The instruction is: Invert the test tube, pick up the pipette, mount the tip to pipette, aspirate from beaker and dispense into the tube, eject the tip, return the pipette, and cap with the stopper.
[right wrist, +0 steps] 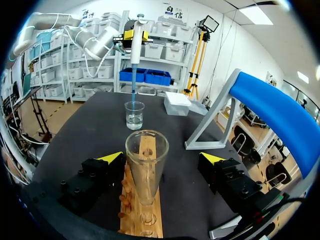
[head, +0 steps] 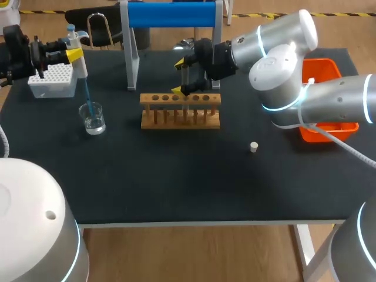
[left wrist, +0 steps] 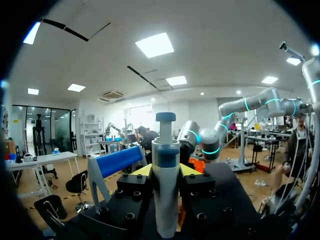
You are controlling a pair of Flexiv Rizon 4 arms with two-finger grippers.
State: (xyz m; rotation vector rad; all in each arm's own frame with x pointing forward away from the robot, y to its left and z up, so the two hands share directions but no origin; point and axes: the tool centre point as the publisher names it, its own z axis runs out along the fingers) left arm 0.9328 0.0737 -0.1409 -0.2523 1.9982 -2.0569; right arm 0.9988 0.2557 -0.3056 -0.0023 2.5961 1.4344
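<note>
Pipette [head: 80, 67] clamped in left gripper [left wrist: 166, 170], tip in beaker [head: 93, 119]: keep it submerged, vertical. Right gripper [right wrist: 161, 157] wide around tube [right wrist: 145, 175].

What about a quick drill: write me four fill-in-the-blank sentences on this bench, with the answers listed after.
1. The left gripper is shut on the ____.
2. The blue tip dips into the ____.
3. The test tube stands in the wooden ____, between the fingers of the open right gripper.
4. The stopper lies alone on the black ____.
Missing words: pipette; beaker; rack; table.
</note>
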